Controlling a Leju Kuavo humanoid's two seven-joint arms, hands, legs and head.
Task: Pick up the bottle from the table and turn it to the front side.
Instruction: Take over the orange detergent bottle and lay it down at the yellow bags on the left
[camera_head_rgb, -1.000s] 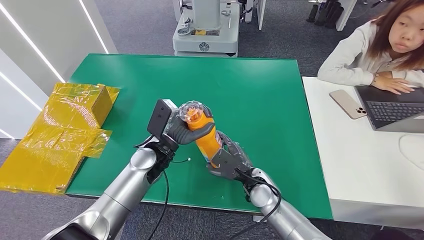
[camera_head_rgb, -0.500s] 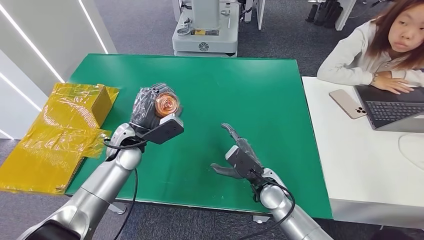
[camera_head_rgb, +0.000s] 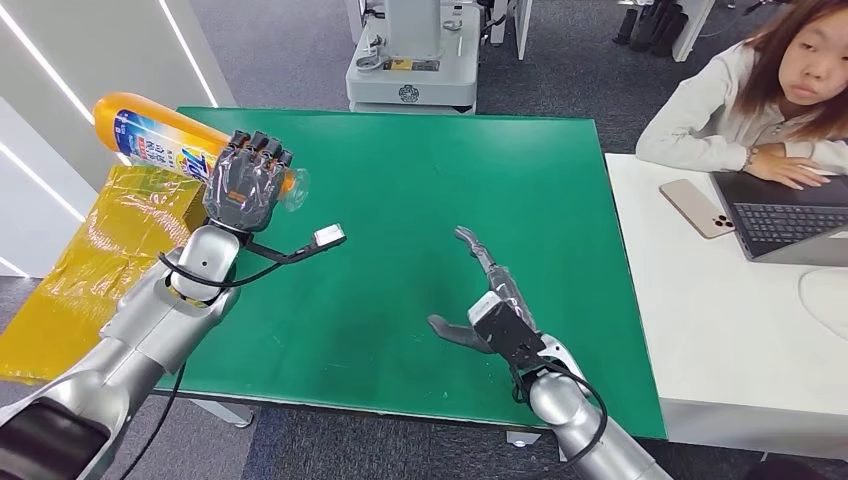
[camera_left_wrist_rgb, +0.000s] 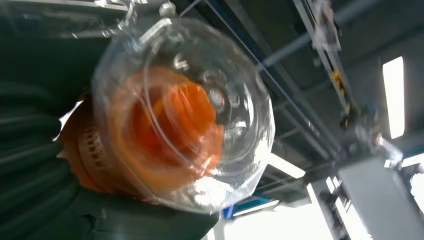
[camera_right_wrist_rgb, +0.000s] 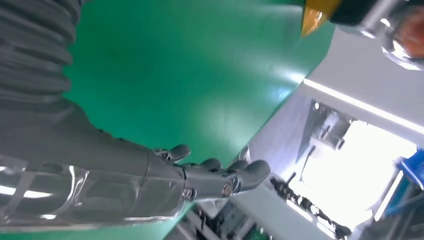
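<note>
My left hand (camera_head_rgb: 243, 185) gripped the orange plastic bottle with the blue and white label (camera_head_rgb: 160, 138), fingers wrapped round its neck end. The bottle lay roughly level in the air, above the left edge of the green table (camera_head_rgb: 420, 190). Its base pointed out to my left, past the table edge and over the yellow plastic-wrapped package (camera_head_rgb: 120, 260) lying on the table's left end. Its clear domed cap (camera_left_wrist_rgb: 200, 100) pointed toward the table's middle; the left wrist view showed the cap end-on, with the orange closure inside it and my dark fingers (camera_left_wrist_rgb: 30, 170) closed just behind it.

My right hand (camera_head_rgb: 490, 305) held nothing. It stood well above the green surface near the table's front edge, fingers straight and apart, thumb out to the side. The right wrist view showed the same extended fingers (camera_right_wrist_rgb: 220, 175) over the green top.

A person in a pale top (camera_head_rgb: 740, 110) sat at the adjoining white table (camera_head_rgb: 720, 330), with a laptop (camera_head_rgb: 790, 225) and a phone (camera_head_rgb: 697, 207) before them.
</note>
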